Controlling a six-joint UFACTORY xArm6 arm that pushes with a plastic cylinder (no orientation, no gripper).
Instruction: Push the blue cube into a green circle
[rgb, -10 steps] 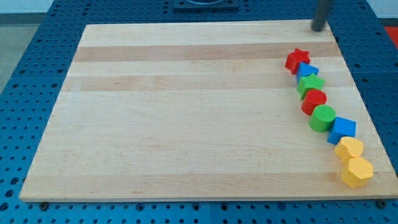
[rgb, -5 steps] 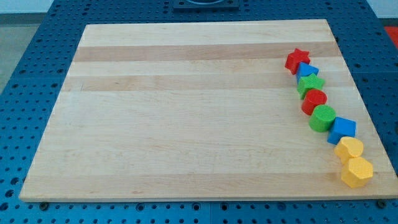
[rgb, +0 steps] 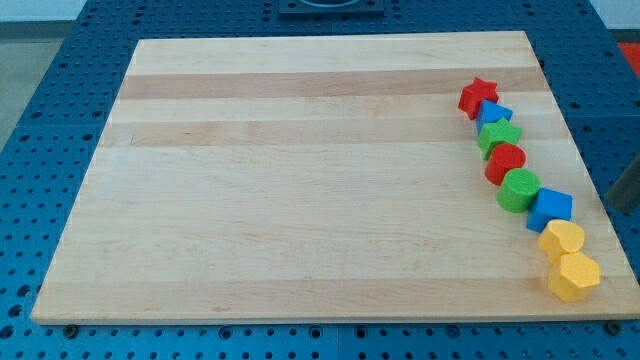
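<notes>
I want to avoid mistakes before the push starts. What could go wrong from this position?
1. The blue cube already touches the green circle, and the whole column is packed. A push may shove the red cylinder and green star too.
2. My tip sits off the board at the view's right edge. Coming in low, it may clip the upper yellow block.

Pale striped wooden board (rgb: 300, 170) on a blue perforated table (rgb: 60, 120). Blocks: red star (rgb: 478, 96), blue cube (rgb: 551, 208), green cylinder (rgb: 519, 189), yellow hexagon (rgb: 574, 275). My tip (rgb: 617, 207) looks dark grey.
</notes>
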